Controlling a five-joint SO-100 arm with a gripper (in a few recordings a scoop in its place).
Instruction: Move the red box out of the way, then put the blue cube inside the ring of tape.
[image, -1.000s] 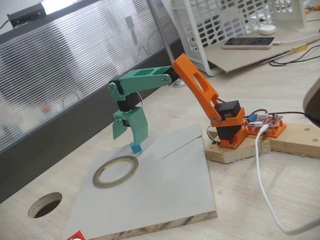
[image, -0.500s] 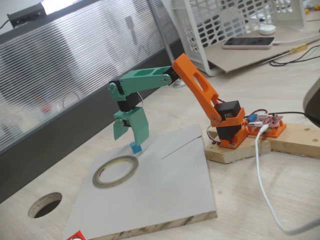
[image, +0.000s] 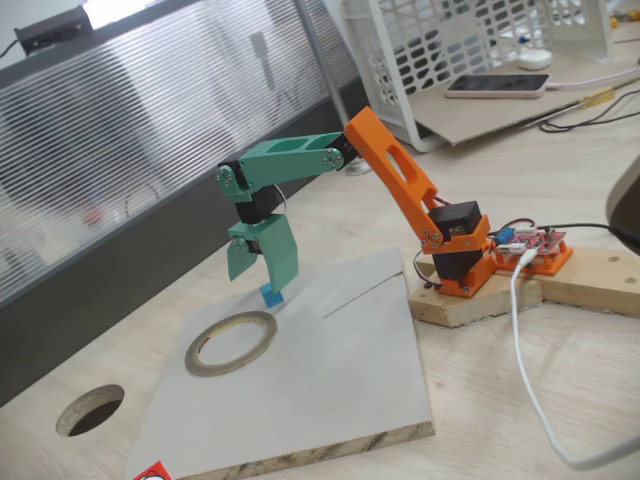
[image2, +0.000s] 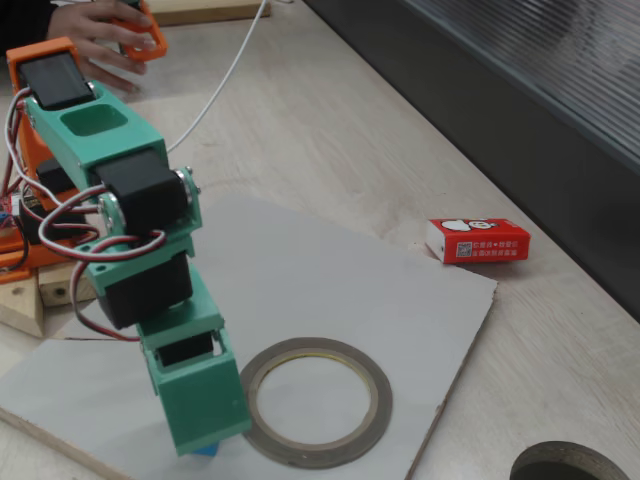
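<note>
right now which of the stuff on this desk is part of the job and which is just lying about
Part of the job:
- blue cube, under the gripper
- ring of tape
- red box, off the board

Lying about:
- phone
- white basket
- white cable
- hole in the tabletop

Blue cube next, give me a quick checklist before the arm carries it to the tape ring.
1. Red box out of the way: ok, on the table off the grey board.
2. Ring of tape opening free: ok.
3. Gripper over the blue cube: ok.
4. Cube gripped: not yet, the gripper is open.
5. Cube outside the ring: ok, beside it.
</note>
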